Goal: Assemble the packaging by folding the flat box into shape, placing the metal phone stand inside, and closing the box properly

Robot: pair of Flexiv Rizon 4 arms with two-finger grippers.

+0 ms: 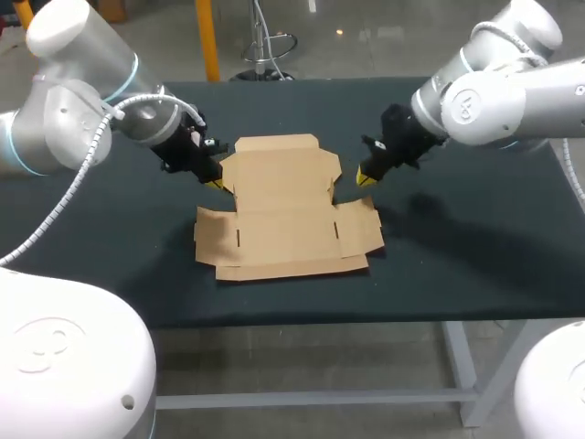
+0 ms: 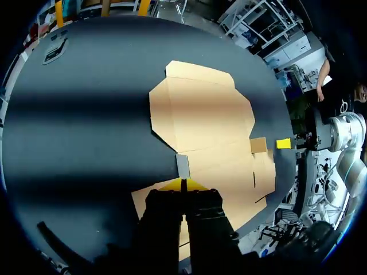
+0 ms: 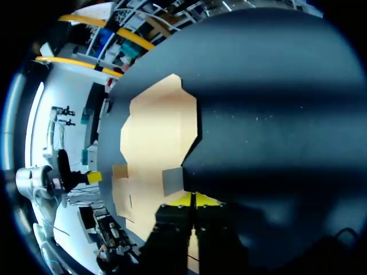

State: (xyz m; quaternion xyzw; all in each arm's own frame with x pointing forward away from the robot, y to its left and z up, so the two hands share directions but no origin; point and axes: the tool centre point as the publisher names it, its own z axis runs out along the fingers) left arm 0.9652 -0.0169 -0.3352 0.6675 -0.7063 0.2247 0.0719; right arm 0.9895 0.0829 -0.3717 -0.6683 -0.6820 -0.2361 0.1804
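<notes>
Now the flat box (image 1: 283, 215) lies btwn the left gripper (image 1: 216, 182) & right gripper (image 1: 365, 177), not yet folded. Both are clenched w/ nothing pinched, and a small flap (image 2: 182, 166) sits just ahead of each one's tips. Prob. best to raise both sides evenly, w/o sliding the sheet. The phone stand is in view at the far left of the table.

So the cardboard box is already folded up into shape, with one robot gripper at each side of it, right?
Not quite. The head view shows the cardboard box lying flat and unfolded on the table. The left gripper and the right gripper are indeed one at each side of it.
</notes>
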